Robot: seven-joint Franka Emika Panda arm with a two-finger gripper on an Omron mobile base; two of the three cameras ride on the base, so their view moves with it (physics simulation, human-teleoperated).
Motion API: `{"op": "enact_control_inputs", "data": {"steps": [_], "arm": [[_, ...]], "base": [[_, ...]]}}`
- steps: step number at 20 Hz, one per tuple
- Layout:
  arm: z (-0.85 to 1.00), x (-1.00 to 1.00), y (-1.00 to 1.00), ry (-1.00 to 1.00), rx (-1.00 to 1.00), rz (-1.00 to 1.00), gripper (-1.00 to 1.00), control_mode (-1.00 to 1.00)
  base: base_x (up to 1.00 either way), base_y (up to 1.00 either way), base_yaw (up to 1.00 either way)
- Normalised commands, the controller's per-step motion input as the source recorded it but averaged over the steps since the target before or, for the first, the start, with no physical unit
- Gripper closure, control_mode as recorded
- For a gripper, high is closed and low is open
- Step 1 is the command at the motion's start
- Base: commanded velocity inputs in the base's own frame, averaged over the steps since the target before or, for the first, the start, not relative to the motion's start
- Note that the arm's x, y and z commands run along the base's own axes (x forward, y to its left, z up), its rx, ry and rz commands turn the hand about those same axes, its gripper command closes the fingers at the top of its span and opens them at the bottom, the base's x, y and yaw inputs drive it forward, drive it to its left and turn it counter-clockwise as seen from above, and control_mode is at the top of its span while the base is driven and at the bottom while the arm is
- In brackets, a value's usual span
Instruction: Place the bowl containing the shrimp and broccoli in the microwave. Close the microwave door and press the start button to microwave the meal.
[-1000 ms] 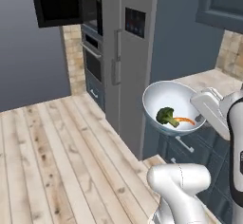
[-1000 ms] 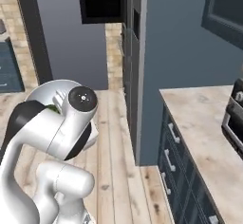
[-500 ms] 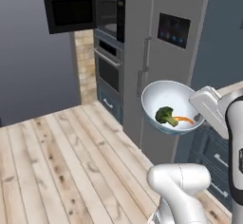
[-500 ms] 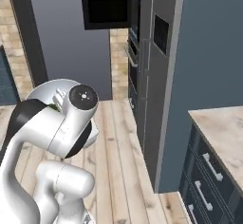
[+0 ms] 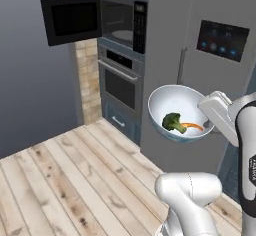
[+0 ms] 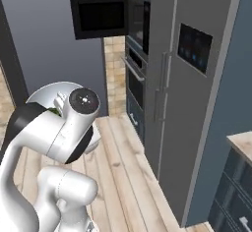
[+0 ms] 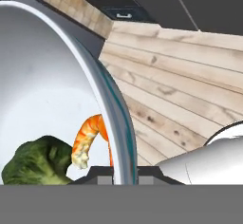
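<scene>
The gripper (image 7: pixel 124 171) is clamped on the rim of the bowl (image 5: pixel 180 111), carried in the air with broccoli (image 5: pixel 173 122) and shrimp (image 5: pixel 192 126) inside. The microwave (image 5: pixel 122 24), at ten o'clock of it, stands well apart, door (image 5: pixel 71 19) open; loading, closing and starting remain.

From where I sit, all three feeds are evenly and softly lit, with no single lamp I can trace. The bowl (image 5: pixel 180 111) glows pale at its inner wall, a gentle sheen toward 12 o'clock. The microwave door (image 5: pixel 71 19) reads flat black, no glare. Shadows on the wooden floor (image 5: pixel 65 180) are faint. Edges look slightly soft and blocky. In the hand view the bowl rim at 9 o'clock curves large from closeness.
</scene>
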Motion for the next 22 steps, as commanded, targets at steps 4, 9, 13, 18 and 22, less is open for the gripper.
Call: {"op": "enact_control_inputs", "data": {"steps": [4, 9, 13, 18, 22], "arm": [[0.0, 0.0, 0.0, 0.0, 0.0, 0.0, 1.0, 1.0], [0.0, 0.0, 0.0, 0.0, 0.0, 0.0, 1.0, 1.0], [0.0, 0.0, 0.0, 0.0, 0.0, 0.0, 1.0, 1.0], [0.0, 0.0, 0.0, 0.0, 0.0, 0.0, 1.0, 1.0], [0.0, 0.0, 0.0, 0.0, 0.0, 0.0, 1.0, 1.0]], "base": [[1.0, 1.0, -0.3], [1.0, 0.93, -0.34], [1.0, 0.85, -0.37], [0.94, 0.85, -0.38], [0.95, 0.96, -0.37]]}}
